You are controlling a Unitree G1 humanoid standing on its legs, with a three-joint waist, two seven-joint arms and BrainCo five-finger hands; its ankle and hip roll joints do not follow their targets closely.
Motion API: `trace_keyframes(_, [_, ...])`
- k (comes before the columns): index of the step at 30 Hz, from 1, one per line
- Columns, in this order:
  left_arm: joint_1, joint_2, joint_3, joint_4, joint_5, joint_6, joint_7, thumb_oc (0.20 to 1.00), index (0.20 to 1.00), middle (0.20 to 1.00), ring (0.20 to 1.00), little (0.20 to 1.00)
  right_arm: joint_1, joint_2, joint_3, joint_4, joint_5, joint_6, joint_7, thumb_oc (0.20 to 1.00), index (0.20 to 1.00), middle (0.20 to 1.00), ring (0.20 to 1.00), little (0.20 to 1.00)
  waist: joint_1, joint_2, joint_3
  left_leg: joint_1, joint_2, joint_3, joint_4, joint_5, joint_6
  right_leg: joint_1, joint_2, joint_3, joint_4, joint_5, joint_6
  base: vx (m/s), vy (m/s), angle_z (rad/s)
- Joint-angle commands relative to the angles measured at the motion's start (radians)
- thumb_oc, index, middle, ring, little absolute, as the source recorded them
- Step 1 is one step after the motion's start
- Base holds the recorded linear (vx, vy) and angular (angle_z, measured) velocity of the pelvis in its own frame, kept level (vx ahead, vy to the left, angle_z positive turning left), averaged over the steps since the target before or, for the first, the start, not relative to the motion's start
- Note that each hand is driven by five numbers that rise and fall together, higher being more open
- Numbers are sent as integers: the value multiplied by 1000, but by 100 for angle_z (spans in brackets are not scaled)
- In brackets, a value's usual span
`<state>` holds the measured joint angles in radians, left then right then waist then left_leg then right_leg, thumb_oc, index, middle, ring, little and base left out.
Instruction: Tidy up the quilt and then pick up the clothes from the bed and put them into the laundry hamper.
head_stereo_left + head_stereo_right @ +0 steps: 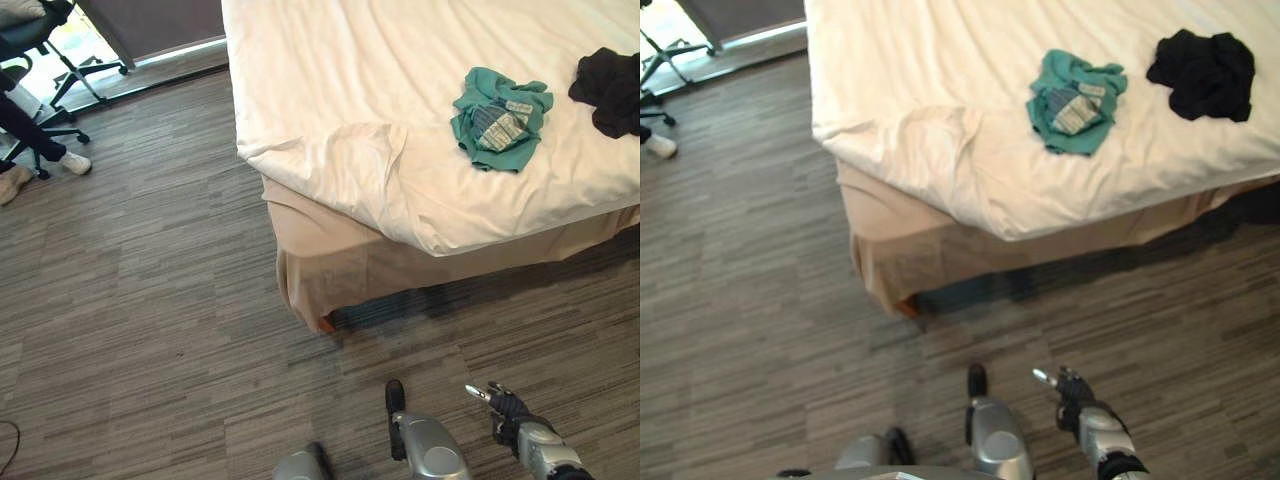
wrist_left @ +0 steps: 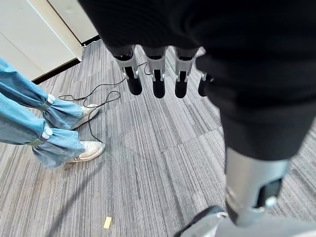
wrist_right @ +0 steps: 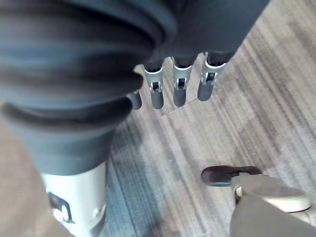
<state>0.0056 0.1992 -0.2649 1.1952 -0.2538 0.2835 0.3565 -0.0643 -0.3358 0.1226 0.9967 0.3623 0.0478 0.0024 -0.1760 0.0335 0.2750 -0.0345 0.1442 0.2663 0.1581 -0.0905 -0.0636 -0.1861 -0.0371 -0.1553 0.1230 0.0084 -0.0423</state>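
On the bed: I see teal clothes, black clothes, well apart from my right hand | both hands' fingers straight, empty; left hand | striped carpet.

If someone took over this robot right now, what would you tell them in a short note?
Left hand: open, empty, hanging over the floor.
Right hand: open, empty, low beside the bed.
Quilt: spread over the bed, rumpled at the near corner.
Clothes: teal garment and black garment both lie on the quilt.
Done: nothing collected. Left: smooth the quilt, move both garments into a hamper.
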Motion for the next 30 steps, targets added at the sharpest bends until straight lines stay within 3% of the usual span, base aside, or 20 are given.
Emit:
trace_keyframes(1, [-11, 6, 25, -6, 23, -84, 37, 1000, 1000, 1000, 1000, 1000, 51, 15, 7, 16, 17, -16, 28, 1000, 1000, 1000, 1000, 1000, -3, 20, 37, -20, 25, -35, -70, 107, 10, 11, -79, 64, -8, -7, 121, -7, 37, 31])
trace_keyframes(2, [-20, 4, 29, -6, 14, -134, 54, 1000, 1000, 1000, 1000, 1000, 48, 15, 14, 32, 25, -31, 30, 1000, 1000, 1000, 1000, 1000, 13, 15, 47, -60, 15, -68, -75, 134, 7, 29, -67, 79, -28, -12, 116, -64, -14, 14])
trace_keyframes(3, [-36, 5, 40, -15, -12, -194, 77, 1000, 1000, 1000, 1000, 1000, 32, 20, 26, 55, 34, -46, 32, 1000, 1000, 1000, 1000, 1000, 32, 0, 50, -78, 1, -107, -98, 124, 13, 27, -60, 92, -44, -9, 119, -76, -18, 15])
trace_keyframes(5, [-55, 11, 49, -46, -17, -223, 98, 1000, 1000, 1000, 1000, 1000, 19, 25, 41, 59, 39, -49, 26, 1000, 1000, 1000, 1000, 1000, 41, -5, 53, -70, -1, -123, -128, 121, 13, 15, -52, 87, -49, -6, 119, -130, -25, -13])
trace_keyframes(10, [-125, 48, 25, -160, 26, -185, 111, 1000, 1000, 1000, 1000, 1000, -2, 46, 90, 58, 114, -72, -24, 1000, 1000, 1000, 1000, 1000, 49, -4, 52, -50, 9, -116, -177, 131, -12, -5, -35, 55, -60, 3, 121, -157, -5, -21])
trace_keyframes(13, [-116, 42, 21, -145, 17, -209, 125, 1000, 1000, 1000, 1000, 1000, 2, 45, 92, 52, 123, -56, -31, 1000, 1000, 1000, 1000, 1000, 49, -7, 45, -49, 6, -119, -175, 132, -9, 3, -32, 63, -61, 5, 122, 52, 48, 42])
trace_keyframes(14, [-109, 34, 21, -135, -48, -232, 130, 1000, 1000, 1000, 1000, 1000, 7, 42, 89, 55, 122, -40, -36, 1000, 1000, 1000, 1000, 1000, 48, -8, 41, -47, 7, -119, -170, 130, -6, 10, -31, 68, -59, 4, 122, 107, 76, -5])
trace_keyframes(16, [-95, 3, 60, -125, -166, -364, 178, 1000, 1000, 1000, 1000, 1000, 22, 43, 68, 76, 115, -25, -19, 1000, 1000, 1000, 1000, 1000, 48, -15, 30, -39, 11, -112, -160, 125, -4, 25, -33, 74, -59, 4, 123, 196, 81, -6])
trace_keyframes(18, [-89, -1, 85, -147, -161, -415, 238, 1000, 1000, 1000, 1000, 1000, 37, 45, 57, 77, 105, -23, -9, 1000, 1000, 1000, 1000, 1000, 47, -19, 29, -34, 16, -102, -156, 122, -3, 33, -36, 74, -60, 3, 124, 159, 45, -12])
trace_keyframes(19, [-90, 20, 116, -197, -111, -483, 297, 1000, 1000, 1000, 1000, 1000, 52, 49, 51, 75, 90, -19, -8, 1000, 1000, 1000, 1000, 1000, 44, -22, 30, -32, 19, -93, -150, 118, -1, 34, -41, 78, -59, 3, 126, 116, 48, -8])
trace_keyframes(21, [-116, 85, 122, -332, -9, -498, 387, 1000, 1000, 1000, 1000, 1000, 65, 45, 57, 64, 83, -11, -10, 1000, 1000, 1000, 1000, 1000, 41, -21, 40, -39, 18, -88, -141, 113, 2, 26, -46, 91, -52, 4, 129, 112, 54, 8])
trace_keyframes(22, [-115, 85, 122, -333, -8, -497, 387, 1000, 1000, 1000, 1000, 1000, 65, 46, 57, 64, 83, -11, -10, 1000, 1000, 1000, 1000, 1000, 41, -21, 40, -39, 18, -88, -140, 112, 2, 26, -46, 91, -51, 4, 129, 76, 42, 12])
trace_keyframes(23, [-178, 188, 95, -510, 77, -443, 446, 1000, 1000, 1000, 1000, 1000, 77, 38, 68, 55, 89, -27, -8, 1000, 1000, 1000, 1000, 1000, 31, -17, 60, -55, 21, -76, -140, 112, 7, 0, -51, 103, -38, 3, 136, 22, 15, 6])
trace_keyframes(25, [-230, 260, 78, -612, 163, -399, 477, 1000, 1000, 1000, 1000, 1000, 85, 34, 76, 51, 89, -43, -2, 1000, 1000, 1000, 1000, 1000, 22, -15, 72, -69, 24, -70, -142, 114, 8, -19, -52, 111, -32, 2, 139, -5, -14, -4])
trace_keyframes(26, [-293, 341, 67, -706, 257, -370, 496, 1000, 1000, 1000, 1000, 1000, 96, 30, 81, 54, 88, -64, 6, 1000, 1000, 1000, 1000, 1000, 13, -16, 87, -85, 24, -63, -147, 116, 9, -41, -53, 123, -29, 4, 144, -21, -37, -8])
trace_keyframes(28, [-356, 411, 63, -772, 300, -316, 481, 1000, 1000, 1000, 1000, 1000, 102, 28, 82, 63, 92, -88, 15, 1000, 1000, 1000, 1000, 1000, 4, -18, 99, -94, 24, -57, -152, 117, 9, -56, -55, 128, -29, 6, 149, -32, -65, -3])
trace_keyframes(29, [-473, 514, 41, -863, 410, -258, 459, 1000, 1000, 1000, 1000, 1000, 115, 27, 85, 79, 98, -130, 24, 1000, 1000, 1000, 1000, 1000, -15, -18, 118, -113, 22, -48, -158, 115, 7, -83, -56, 141, -30, 10, 156, -36, -103, 2])
trace_keyframes(30, [-502, 533, 34, -883, 450, -254, 452, 1000, 1000, 1000, 1000, 1000, 119, 27, 85, 82, 103, -139, 27, 1000, 1000, 1000, 1000, 1000, -22, -18, 124, -119, 21, -47, -156, 114, 7, -90, -56, 145, -30, 11, 158, -26, -103, 2])
